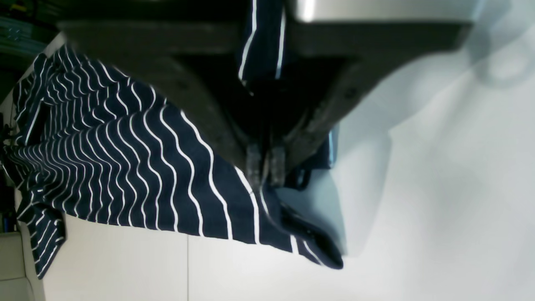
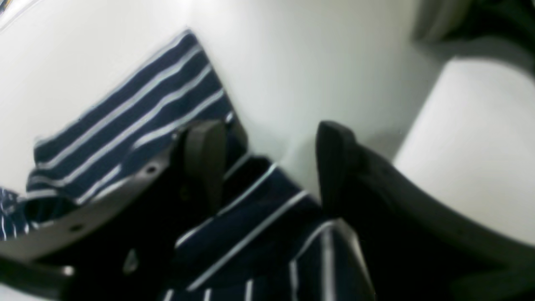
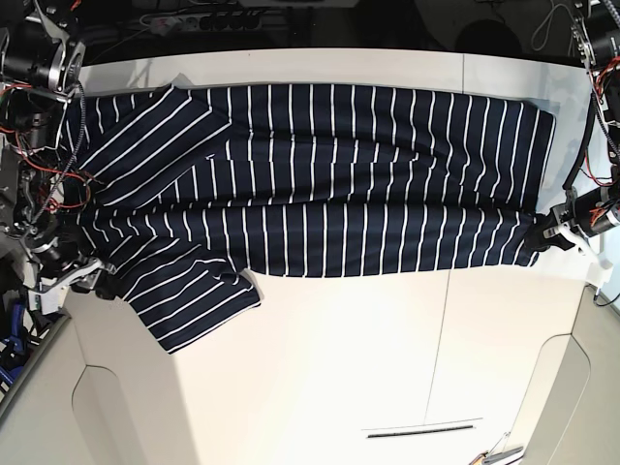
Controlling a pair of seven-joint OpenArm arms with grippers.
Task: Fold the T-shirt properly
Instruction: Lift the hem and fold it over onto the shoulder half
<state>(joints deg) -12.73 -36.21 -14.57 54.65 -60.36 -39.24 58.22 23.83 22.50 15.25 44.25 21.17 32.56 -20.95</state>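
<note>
Fingers (image 1: 265, 167) pinch T-shirt (image 3: 320, 184) hem, low.

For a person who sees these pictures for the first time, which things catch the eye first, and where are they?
First, the T-shirt: dark navy with thin white stripes, spread across the far half of the white table. Next, the left gripper, at the base view's right edge, jaws shut on the shirt's corner. The right gripper, at the opposite end by a sleeve, has its jaws open over the fabric.

T-shirt (image 3: 329, 184): dark navy, thin white stripes | pose: spread flat lengthwise across the white desk (image 3: 387, 358) in base view, long edges folded inward | sleeves: fanned out at that view's left | hem corner: pinched, lifted slightly at right
</note>
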